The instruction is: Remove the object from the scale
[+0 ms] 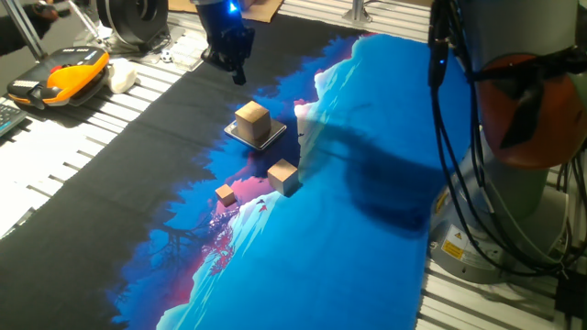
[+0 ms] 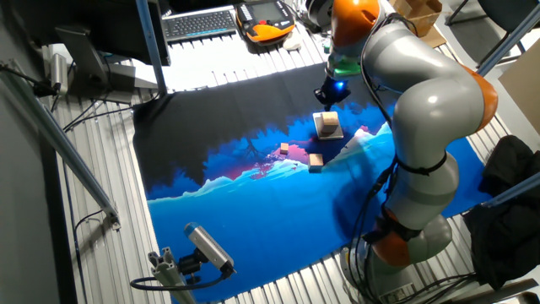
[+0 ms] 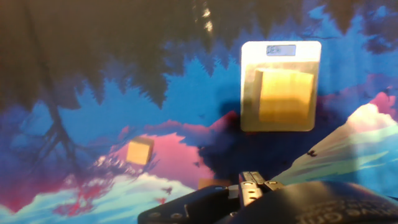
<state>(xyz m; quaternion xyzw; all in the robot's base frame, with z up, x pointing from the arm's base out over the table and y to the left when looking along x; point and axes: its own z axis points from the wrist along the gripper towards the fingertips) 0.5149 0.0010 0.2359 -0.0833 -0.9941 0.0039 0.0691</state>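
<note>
Hand view: wooden cube (image 3: 285, 96) sits upright on the scale (image 3: 249, 87), no long axis, faces square with the plate edges | gripper (image 1: 231, 66) hangs above and beyond the scale, apart from it; finger spacing cannot be told | second wooden cube (image 1: 282, 174) and small orange-tan cube (image 1: 225, 193) lie near the scale

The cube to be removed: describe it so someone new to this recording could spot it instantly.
Find the blue-and-black landscape mat on the table. Near its middle lies a thin square silvery scale; the light-tan wooden cube sits on it. The similar wooden cube and the small orange-tan cube both rest directly on the mat.
</note>
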